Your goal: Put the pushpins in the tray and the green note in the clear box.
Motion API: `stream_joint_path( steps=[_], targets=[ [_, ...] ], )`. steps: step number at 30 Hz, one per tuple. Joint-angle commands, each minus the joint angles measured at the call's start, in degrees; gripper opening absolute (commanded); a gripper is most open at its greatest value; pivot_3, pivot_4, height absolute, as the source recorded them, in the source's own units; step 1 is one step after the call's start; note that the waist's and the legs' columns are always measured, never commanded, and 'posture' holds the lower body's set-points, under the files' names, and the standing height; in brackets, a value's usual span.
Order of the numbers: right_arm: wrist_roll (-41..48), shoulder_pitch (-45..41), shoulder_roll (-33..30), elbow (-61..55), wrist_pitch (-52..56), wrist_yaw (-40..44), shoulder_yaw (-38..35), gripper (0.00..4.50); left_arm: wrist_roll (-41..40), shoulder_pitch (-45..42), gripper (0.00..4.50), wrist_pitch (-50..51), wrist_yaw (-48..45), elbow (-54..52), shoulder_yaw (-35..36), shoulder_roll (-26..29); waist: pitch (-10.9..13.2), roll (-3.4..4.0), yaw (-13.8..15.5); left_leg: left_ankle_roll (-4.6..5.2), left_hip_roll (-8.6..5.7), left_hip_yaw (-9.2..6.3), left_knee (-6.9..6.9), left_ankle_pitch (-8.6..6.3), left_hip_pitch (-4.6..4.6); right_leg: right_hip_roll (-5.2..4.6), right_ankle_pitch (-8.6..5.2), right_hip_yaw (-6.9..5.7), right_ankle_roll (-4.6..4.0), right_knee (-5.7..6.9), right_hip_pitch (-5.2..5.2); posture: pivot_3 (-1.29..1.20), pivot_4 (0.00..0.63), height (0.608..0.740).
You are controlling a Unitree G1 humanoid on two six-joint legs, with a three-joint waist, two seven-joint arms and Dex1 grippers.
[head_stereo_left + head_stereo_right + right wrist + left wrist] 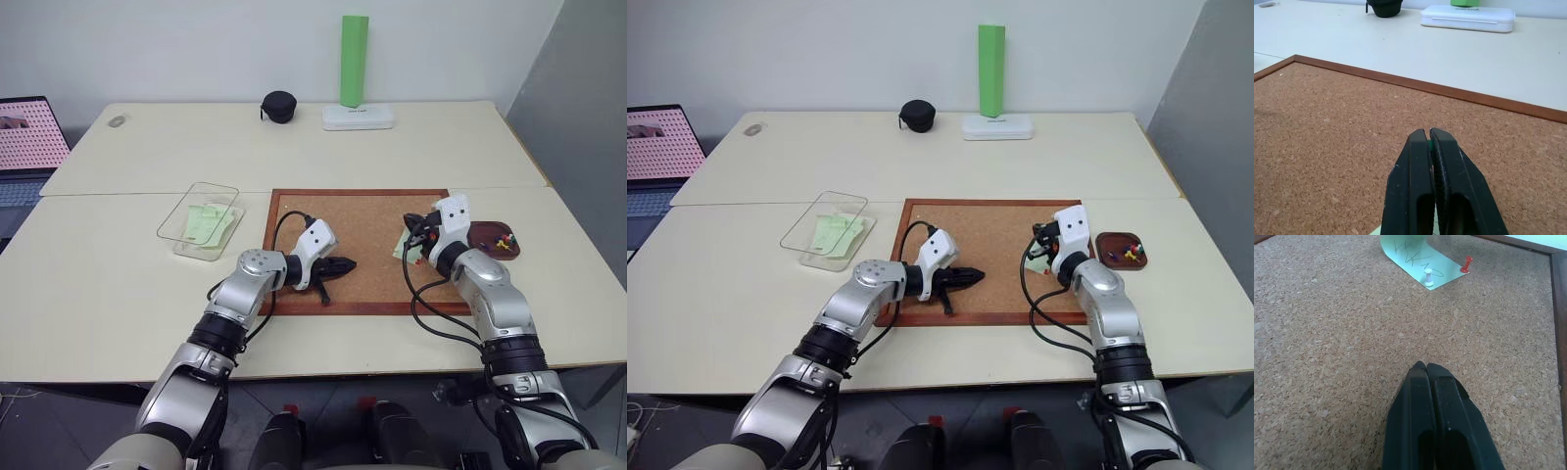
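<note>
The right claw (pixel 1428 142) is pressed together on a green pushpin (pixel 1428 145), over the right part of the corkboard (pixel 362 211). The left claw (pixel 1425 367) is pressed together and holds nothing, near the corkboard's front edge. A green note (pixel 1420 259) is pinned there by a white pin (pixel 1427 278) and a red pin (pixel 1466 265). Other pushpins (pixel 1132 252) lie in the tray (pixel 1109 257) near the counter's right edge. The clear box (pixel 174 227), left of the corkboard, holds green paper (pixel 208 221).

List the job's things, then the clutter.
Job: pushpins, tray, green note, clear box.
Lying about: black pouch, white case, green block, laptop.
</note>
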Motion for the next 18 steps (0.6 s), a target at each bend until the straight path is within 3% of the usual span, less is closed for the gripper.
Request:
stream_joint_path(
  steps=[1, 14, 18],
  targets=[
    [0.9, -0.5, -0.6, -3.4, -0.8, 0.2, -1.4, 0.07, 2.6, 1.0, 0.0, 2.5, -0.1, 1.6, -1.8, 0.6, 0.0, 0.0, 0.0, 0.0, 0.0, -0.01, 0.0, 0.0, 0.0, 0.0, 0.0, 0.0, 0.0, 0.0, 0.0, 0.0, 0.15, 0.74],
    [-5.1, 4.8, -5.8, -10.9, 6.8, -14.1, -9.1, 0.07, 2.2, 2.2, 0.0, 4.4, -2.4, -1.1, -2.7, 1.4, 0.0, 0.0, 0.1, 0.0, -0.01, -0.02, -0.02, 0.0, -0.02, -0.01, -0.02, 0.0, 0.01, -0.01, 0.0, 0.0, 0.15, 0.74],
    [-4.8, 6.1, -7.9, -11.4, 9.1, -14.4, -11.0, 0.07, 1.9, 2.4, 0.0, 4.8, -3.0, -1.6, -2.8, 1.6, 0.0, 0.02, -0.2, 0.0, 0.0, 0.01, -0.07, 0.0, 0.01, 0.0, -0.03, 0.03, -0.01, -0.01, -0.01, 0.0, 0.15, 0.74]
  ],
)
